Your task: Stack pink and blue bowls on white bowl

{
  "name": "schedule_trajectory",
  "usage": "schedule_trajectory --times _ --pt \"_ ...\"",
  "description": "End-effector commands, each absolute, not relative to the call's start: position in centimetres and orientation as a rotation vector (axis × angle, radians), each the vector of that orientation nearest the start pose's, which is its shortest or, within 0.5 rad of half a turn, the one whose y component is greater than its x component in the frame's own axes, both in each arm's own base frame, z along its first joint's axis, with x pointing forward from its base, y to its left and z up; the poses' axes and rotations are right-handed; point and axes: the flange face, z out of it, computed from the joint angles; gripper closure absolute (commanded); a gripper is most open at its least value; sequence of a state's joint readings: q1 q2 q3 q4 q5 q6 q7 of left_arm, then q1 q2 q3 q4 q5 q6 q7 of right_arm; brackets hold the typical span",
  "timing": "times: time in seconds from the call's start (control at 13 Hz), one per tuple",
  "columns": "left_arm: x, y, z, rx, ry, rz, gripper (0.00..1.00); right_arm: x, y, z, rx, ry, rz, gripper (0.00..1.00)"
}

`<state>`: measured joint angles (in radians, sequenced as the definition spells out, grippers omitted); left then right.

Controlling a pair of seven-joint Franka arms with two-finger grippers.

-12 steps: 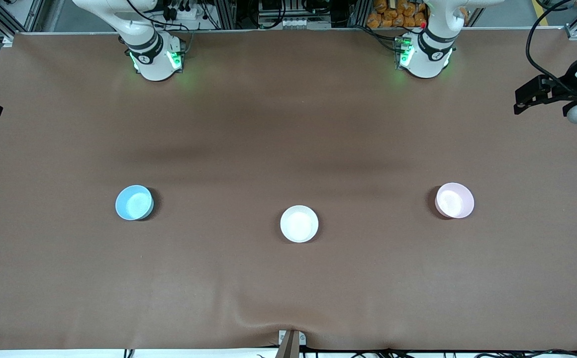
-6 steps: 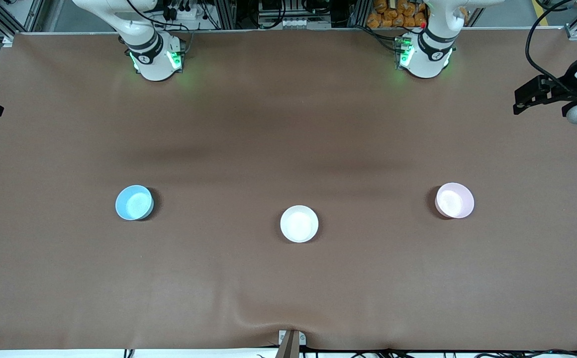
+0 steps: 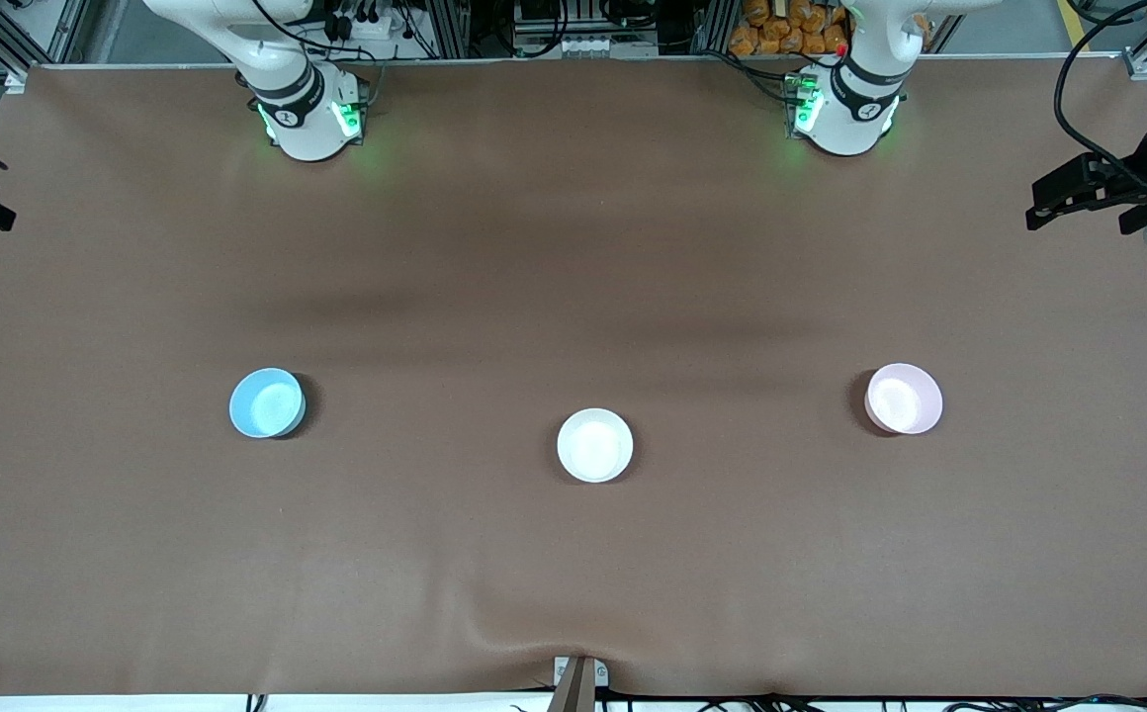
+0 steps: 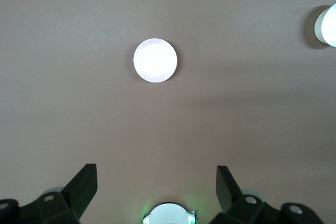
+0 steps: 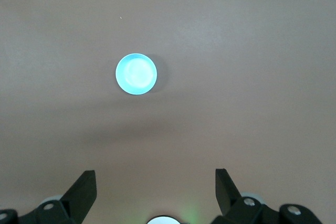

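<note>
nothing stacked yet: choose a bowl and go down straight

you have three bowls well apart on the brown surface (image 3: 573, 297). the white bowl (image 3: 594, 445) sits in the middle, nearest the front camera. the blue bowl (image 3: 267, 402) is toward the right arm's end, the pink bowl (image 3: 903, 398) toward the left arm's end.

both arms are high. the right gripper (image 5: 155, 182) hangs near over the blue bowl, the left gripper (image 4: 156, 182) near over the pink one; each has its jaws apart and empty.

i think you should center one bowl between the jaws, descend vertically, and pinch the rim on one side, not the whole bowl.
</note>
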<state>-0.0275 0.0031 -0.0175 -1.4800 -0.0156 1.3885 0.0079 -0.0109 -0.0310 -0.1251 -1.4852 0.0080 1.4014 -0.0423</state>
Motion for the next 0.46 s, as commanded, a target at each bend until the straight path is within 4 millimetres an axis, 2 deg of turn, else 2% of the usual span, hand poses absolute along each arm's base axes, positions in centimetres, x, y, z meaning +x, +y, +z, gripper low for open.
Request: schedule_trajectory --times 0.0,0.23,0.38 --pt "53.4 -2.7 64.8 -3.163 0.123 0.163 0.00 52.7 -5.3 67.0 -3.124 0.161 0.060 0.00" --pt "53.7 -2.4 63.9 -3.167 0.115 0.168 0.00 53.4 -4.5 66.6 -3.127 0.155 -0.005 0.00" --pt "54.0 -2.3 62.2 -3.167 0.113 0.173 0.00 53.7 -4.3 66.4 -3.128 0.148 -0.024 0.00"
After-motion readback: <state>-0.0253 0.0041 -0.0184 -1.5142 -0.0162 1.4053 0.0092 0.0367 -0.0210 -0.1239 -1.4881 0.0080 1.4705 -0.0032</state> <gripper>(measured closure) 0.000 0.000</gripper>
